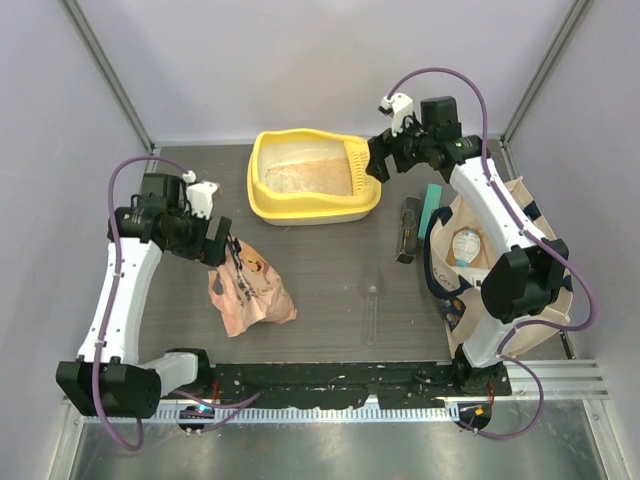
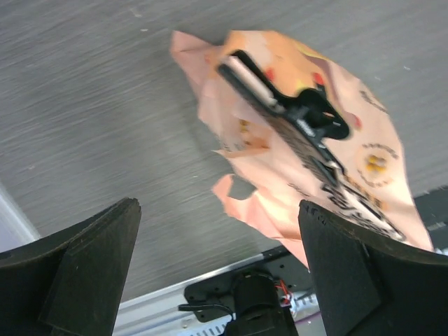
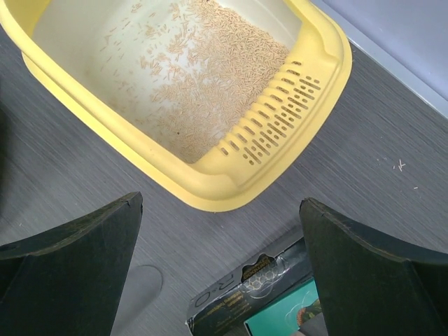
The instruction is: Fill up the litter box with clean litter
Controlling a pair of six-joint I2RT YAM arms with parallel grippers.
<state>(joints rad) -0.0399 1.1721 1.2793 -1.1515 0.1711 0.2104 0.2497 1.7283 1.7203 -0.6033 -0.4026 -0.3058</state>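
Left gripper (image 1: 215,245): jaws are standing wide apart with nothing between them, hovering over the upper end of the litter bag at the left of the overhead view.
Right gripper (image 1: 380,160): jaws are gaping wide and holding nothing, hanging just beside the right end of the litter box, right of upper centre in the overhead view.
Litter box (image 1: 300,207): yellow tray is sitting at the upper centre of the table, its long side running across the frame.
Clean litter (image 3: 217,77): pale beige granules are covering part of the box's floor, thickest towards the slotted end; bare whitish floor is showing at the upper left of the right wrist view.
Slotted end (image 3: 280,119): yellow slotted wall is moulded into the right end of the box.
Litter bag (image 1: 250,295): peach-orange bag is lying crumpled and flat on the table, left of centre, well apart from the box.
Clip (image 2: 294,112): black clip is lying across the bag's upper part.
Canvas tote (image 1: 520,210): cream bag is sitting at the right edge, under the right arm.
Boxes: dark box (image 1: 410,228) and teal box (image 1: 432,205) are lying between the litter box and the tote.
Table (image 1: 330,260): dark grey wood-grain surface is carrying everything.
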